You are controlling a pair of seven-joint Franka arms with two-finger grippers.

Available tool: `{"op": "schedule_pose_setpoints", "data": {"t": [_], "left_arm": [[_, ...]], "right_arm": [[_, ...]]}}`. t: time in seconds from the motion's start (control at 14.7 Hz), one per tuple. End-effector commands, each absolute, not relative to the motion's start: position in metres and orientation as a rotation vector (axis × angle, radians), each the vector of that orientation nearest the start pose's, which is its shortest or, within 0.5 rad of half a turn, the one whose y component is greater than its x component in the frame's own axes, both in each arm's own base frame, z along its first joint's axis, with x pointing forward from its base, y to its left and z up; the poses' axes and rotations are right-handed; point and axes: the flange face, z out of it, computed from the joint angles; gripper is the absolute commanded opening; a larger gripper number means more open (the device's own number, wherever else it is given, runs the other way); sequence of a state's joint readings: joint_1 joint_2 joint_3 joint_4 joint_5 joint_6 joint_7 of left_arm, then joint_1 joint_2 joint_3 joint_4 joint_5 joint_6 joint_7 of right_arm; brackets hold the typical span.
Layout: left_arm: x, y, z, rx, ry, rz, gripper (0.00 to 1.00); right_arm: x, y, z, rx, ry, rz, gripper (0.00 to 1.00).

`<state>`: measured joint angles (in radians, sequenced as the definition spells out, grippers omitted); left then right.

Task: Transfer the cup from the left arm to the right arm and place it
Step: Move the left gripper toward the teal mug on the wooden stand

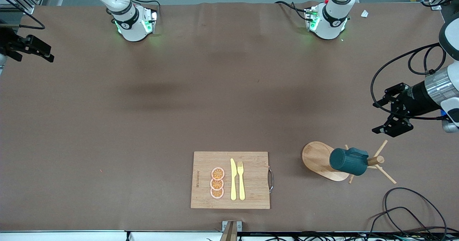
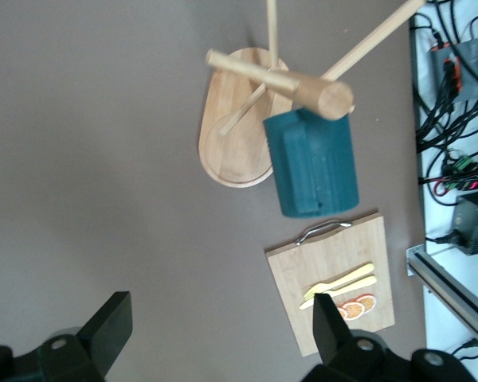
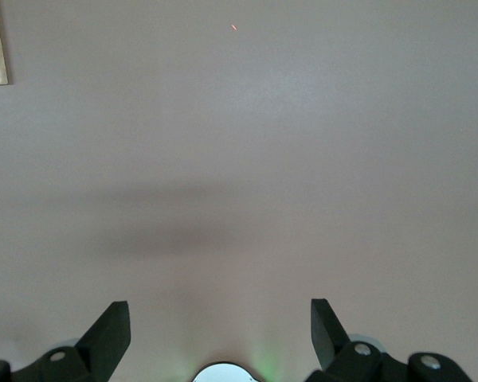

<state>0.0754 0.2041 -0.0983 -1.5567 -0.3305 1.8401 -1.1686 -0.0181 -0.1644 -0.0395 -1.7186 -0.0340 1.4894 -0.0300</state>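
Note:
The dark teal cup (image 1: 349, 161) hangs on a peg of the wooden peg rack (image 1: 319, 158), toward the left arm's end of the table. In the left wrist view the cup (image 2: 315, 163) shows its side, under the rack's thick post (image 2: 303, 83). My left gripper (image 1: 374, 117) hovers open over the bare table beside the rack, and its fingers (image 2: 111, 318) hold nothing. My right gripper (image 1: 48, 52) waits open at the right arm's end of the table, over bare mat (image 3: 239, 159).
A wooden cutting board (image 1: 251, 162) with a yellow knife (image 1: 233, 180), a fork (image 1: 241, 180) and orange slices (image 1: 217, 183) lies near the front camera's edge, beside the rack. Loose cables (image 1: 412, 212) lie at the corner near the rack.

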Motion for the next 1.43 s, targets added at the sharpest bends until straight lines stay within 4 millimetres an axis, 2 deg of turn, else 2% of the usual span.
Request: {"op": "schedule_pose_setpoints", "data": {"t": [0.0, 0.41, 0.55, 0.82, 1.37], "left_arm": [[0.640, -0.033, 0.540, -2.818, -2.041, 0.246, 1.00], [0.641, -0.029, 0.508, -2.751, -2.140, 0.183, 1.00], [0.640, -0.031, 0.493, -2.698, -2.223, 0.152, 1.00], [0.649, -0.029, 0.475, -2.681, -2.342, 0.083, 1.00], [0.663, -0.055, 0.427, -2.710, -2.382, -0.019, 1.00]], "right_arm": [[0.489, -0.032, 0.638, -3.161, 0.038, 0.104, 1.00], [0.489, -0.032, 0.638, -3.161, 0.038, 0.104, 1.00], [0.489, -0.032, 0.638, -3.161, 0.038, 0.104, 1.00], [0.489, -0.032, 0.638, -3.161, 0.038, 0.106, 1.00], [0.489, -0.032, 0.638, -3.159, 0.038, 0.103, 1.00]]}}
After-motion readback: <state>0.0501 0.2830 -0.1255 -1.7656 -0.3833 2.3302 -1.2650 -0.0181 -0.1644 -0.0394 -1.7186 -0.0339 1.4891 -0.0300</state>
